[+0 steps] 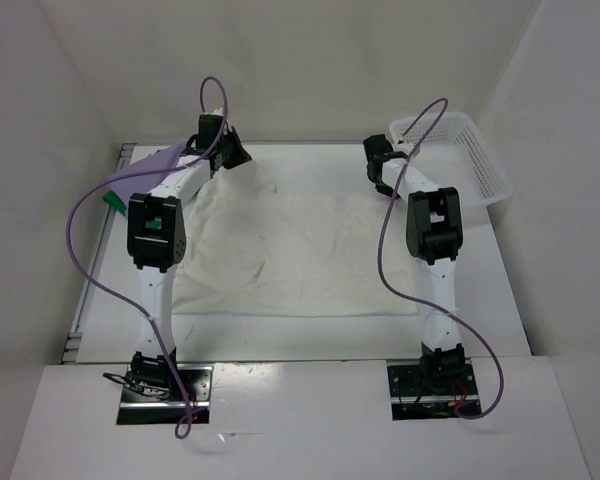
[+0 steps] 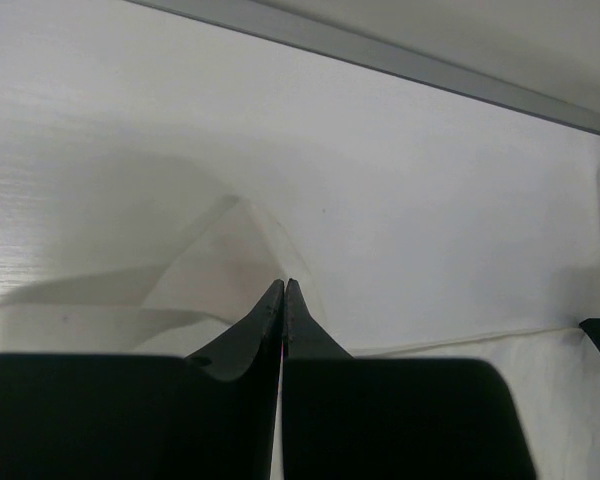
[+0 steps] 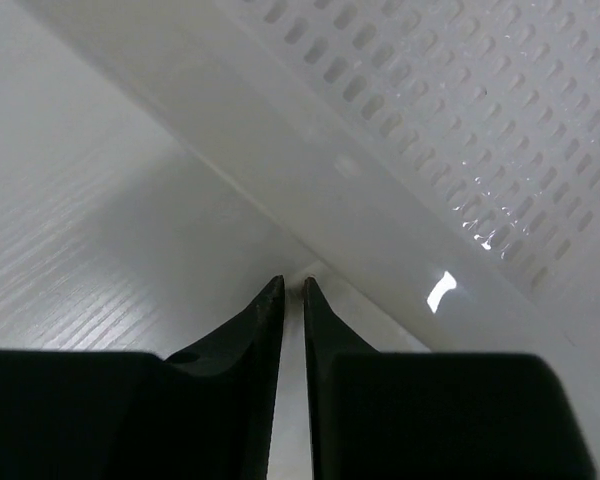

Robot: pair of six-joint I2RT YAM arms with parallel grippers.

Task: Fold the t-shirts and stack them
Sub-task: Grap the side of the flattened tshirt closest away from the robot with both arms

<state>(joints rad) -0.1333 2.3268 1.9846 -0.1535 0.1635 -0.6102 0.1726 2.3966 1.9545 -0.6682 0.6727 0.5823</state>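
Note:
The cream t-shirt [image 1: 290, 250] lies spread over the middle of the table. My left gripper [image 1: 232, 160] is shut on its far left corner and lifts the cloth [image 2: 210, 260] into a small peak at the fingertips [image 2: 283, 283]. My right gripper [image 1: 380, 185] is at the shirt's far right corner. Its jaws stand a narrow gap apart [image 3: 293, 282], with the pale cloth corner [image 3: 365, 310] at the tips. A lavender t-shirt [image 1: 145, 170] and a green t-shirt [image 1: 112, 200] lie bunched at the far left edge, partly behind the left arm.
A white mesh basket [image 1: 460, 155] stands at the far right corner, its wall [image 3: 460, 120] close beside the right gripper. A metal rail [image 2: 380, 55] runs along the table's far edge. White walls enclose the table.

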